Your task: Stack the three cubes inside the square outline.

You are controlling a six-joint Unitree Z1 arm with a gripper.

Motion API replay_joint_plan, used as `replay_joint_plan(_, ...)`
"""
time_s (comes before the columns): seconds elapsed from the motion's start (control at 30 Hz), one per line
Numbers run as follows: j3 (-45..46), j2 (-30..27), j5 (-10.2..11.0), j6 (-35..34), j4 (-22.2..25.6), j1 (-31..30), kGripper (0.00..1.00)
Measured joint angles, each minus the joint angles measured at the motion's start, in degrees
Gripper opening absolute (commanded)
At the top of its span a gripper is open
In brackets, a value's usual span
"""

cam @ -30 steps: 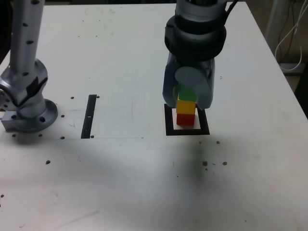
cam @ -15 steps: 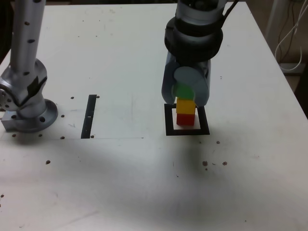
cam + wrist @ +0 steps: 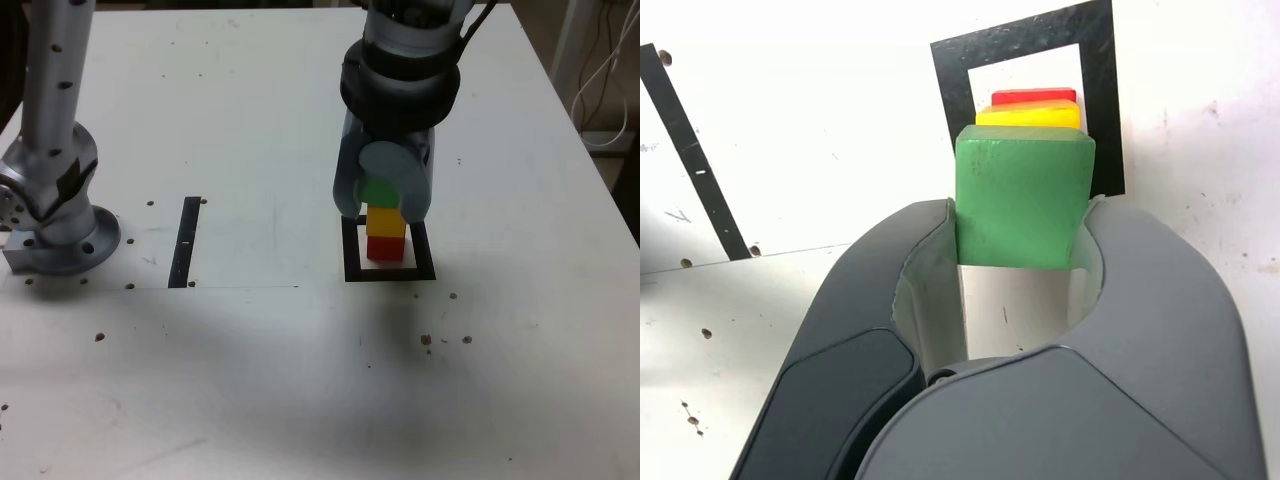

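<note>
Right of centre on the white desk (image 3: 250, 120), in the exterior view, the pincer (image 3: 384, 195) hangs over the square outline (image 3: 350, 262), its jaws closed against the two sides of the green cube (image 3: 1024, 193). That cube sits above the yellow cube (image 3: 386, 221), which rests on the red cube (image 3: 385, 246) inside the outline's pale centre; whether green touches yellow cannot be told from either view. The last step of stacking appears to be in hand. The next move likely calls for confirming the green cube is seated square on the yellow, then opening the jaws gently and lifting straight up so the stack is not nudged. A narrow black strip (image 3: 185, 241) lies well to the exterior view's left, near the arm's grey base (image 3: 55, 215). Small dark specks dot the desk, and pale cables (image 3: 607, 70) hang beyond its far right edge.
</note>
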Motion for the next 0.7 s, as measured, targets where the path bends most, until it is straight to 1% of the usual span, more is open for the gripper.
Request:
replay_joint_plan(0.17, 0.17, 0.17, -0.33, 0.74, -0.45, 0.32, 0.82)
replay_joint_plan(0.23, 0.22, 0.27, -0.52, 0.92, -0.66, 0.33, 0.92)
replay_joint_plan(0.27, 0.32, 0.32, -0.64, 1.02, -0.76, 0.33, 0.96)
replay_joint_plan(0.33, 0.68, 0.39, -0.90, 1.25, -1.11, 0.33, 0.99)
replay_joint_plan(0.7, 1.43, -0.05, -0.42, 1.26, -0.63, 0.40, 0.99)
